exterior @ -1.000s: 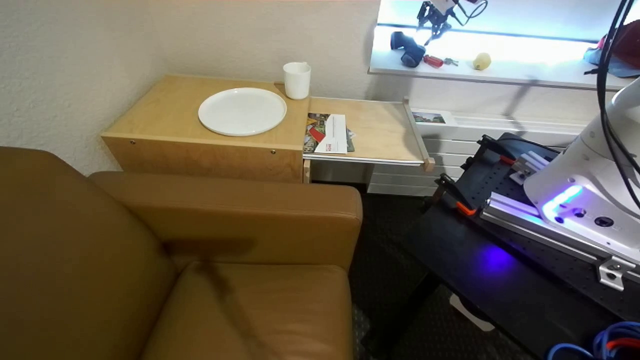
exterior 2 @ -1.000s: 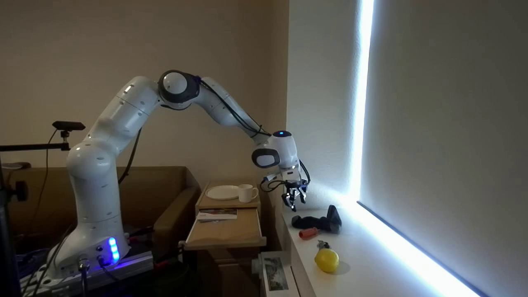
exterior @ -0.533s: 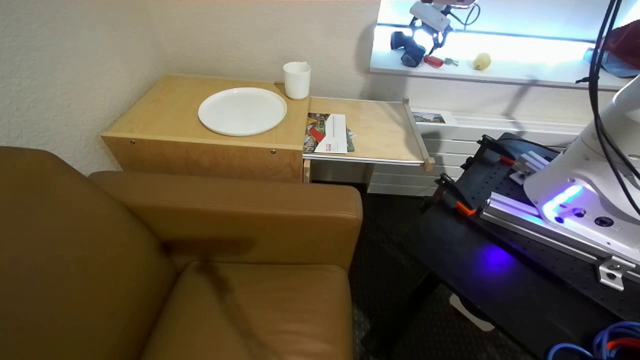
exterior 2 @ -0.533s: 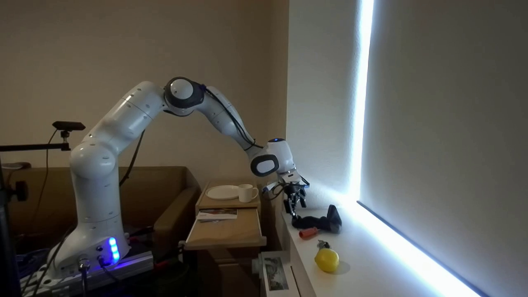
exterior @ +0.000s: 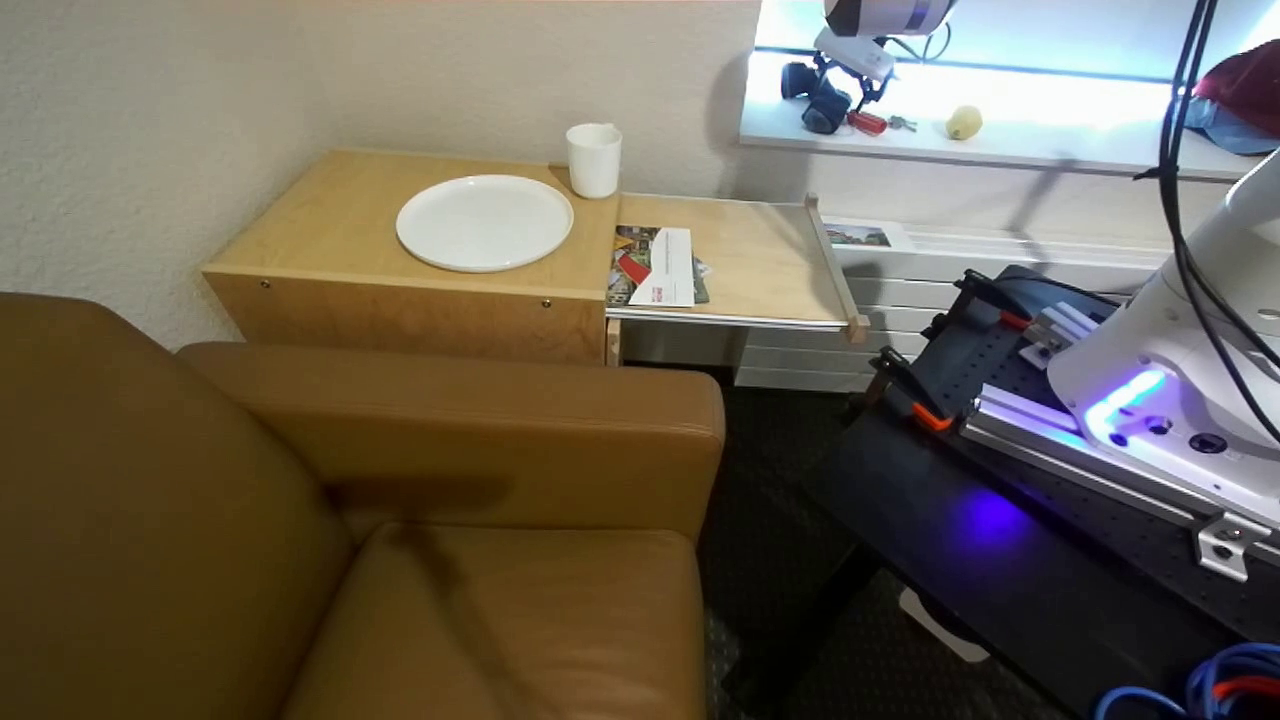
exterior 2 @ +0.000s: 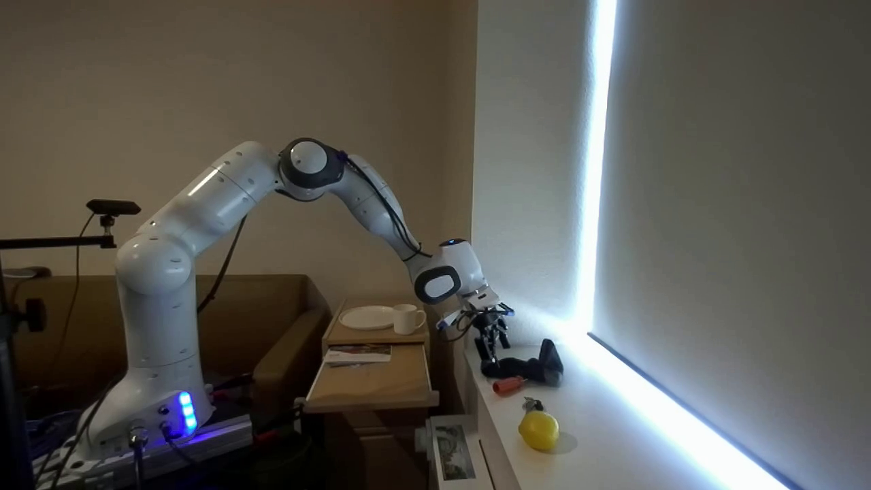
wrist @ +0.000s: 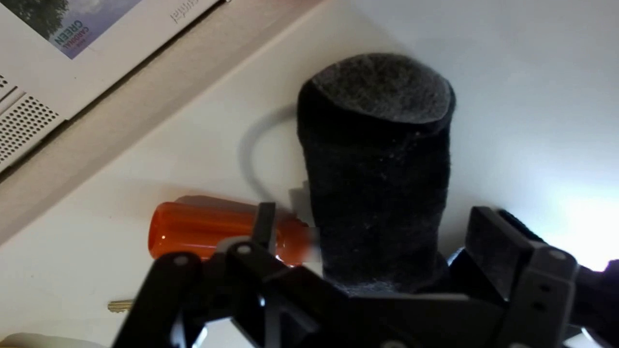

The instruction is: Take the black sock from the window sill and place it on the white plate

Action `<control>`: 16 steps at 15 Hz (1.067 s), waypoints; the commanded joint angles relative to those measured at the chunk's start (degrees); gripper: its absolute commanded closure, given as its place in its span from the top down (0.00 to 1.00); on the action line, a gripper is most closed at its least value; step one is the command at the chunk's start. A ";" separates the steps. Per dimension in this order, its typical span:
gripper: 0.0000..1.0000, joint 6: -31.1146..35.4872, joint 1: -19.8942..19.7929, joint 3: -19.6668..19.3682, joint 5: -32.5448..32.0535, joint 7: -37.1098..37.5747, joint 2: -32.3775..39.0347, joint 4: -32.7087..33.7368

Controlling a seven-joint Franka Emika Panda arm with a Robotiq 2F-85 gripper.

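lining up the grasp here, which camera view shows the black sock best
The wrist view. There the black sock appears large and close, framed by the open gripper, though the gripper hides part of it. Both exterior views show it much smaller on the window sill, but with both ends in sight.

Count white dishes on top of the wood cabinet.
2: the white plate, lying flat, and the white mug, upright near its rim. Both exterior views show both on the wood cabinet; none seem hidden.
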 commanded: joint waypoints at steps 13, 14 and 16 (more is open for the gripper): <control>1.00 -2.56 3.63 -3.16 0.70 4.65 8.89 6.79; 1.00 -2.67 4.01 -3.59 0.58 5.17 9.63 7.60; 0.75 -3.18 3.94 -3.83 0.42 5.48 10.39 8.99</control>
